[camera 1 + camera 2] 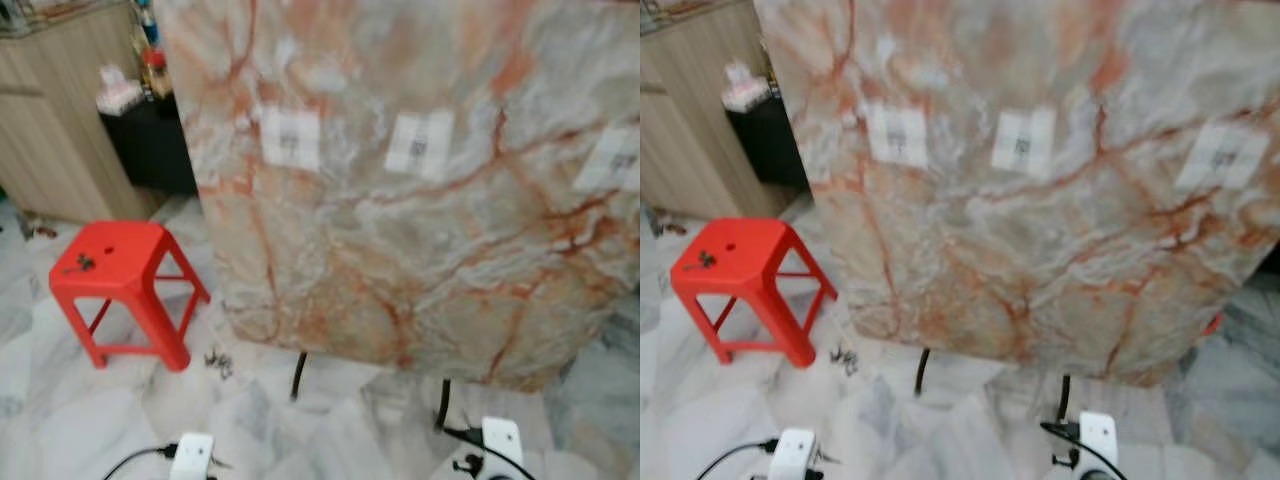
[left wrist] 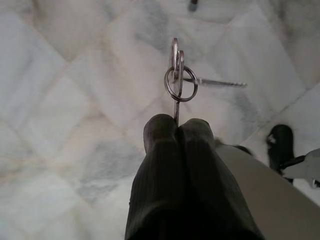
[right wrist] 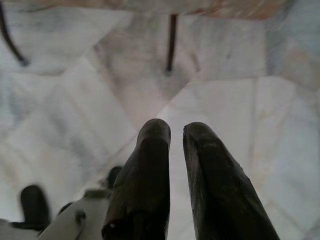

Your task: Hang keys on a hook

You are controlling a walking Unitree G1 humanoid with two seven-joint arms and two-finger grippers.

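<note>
A red stool (image 1: 115, 275) stands on the pale marble floor (image 1: 60, 420) at the left, with a small dark object (image 1: 82, 264) lying on its seat. Behind it are a wooden cabinet (image 1: 55, 120) and a low black unit (image 1: 150, 145) with a few blurred items on top. Just right of the stool, a small dark cluster (image 1: 217, 362) lies on the floor; what it is cannot be told.

A large marble slab (image 1: 420, 190), veined in orange and grey, takes up the middle and right of the head views. Three white hooks (image 1: 290, 138) are stuck in a row across its face. Two thin dark legs (image 1: 298, 376) show under its lower edge.

In the left wrist view, the left gripper (image 2: 177, 129) has its fingers pressed together on the keys (image 2: 180, 75): a thin flat piece is pinched between the tips, and the ring with its keys stands beyond them, above the floor.

In the right wrist view, the right gripper (image 3: 175, 131) hangs over the floor with its fingers slightly apart, nothing between them, and the slab's legs lie beyond it.
</note>
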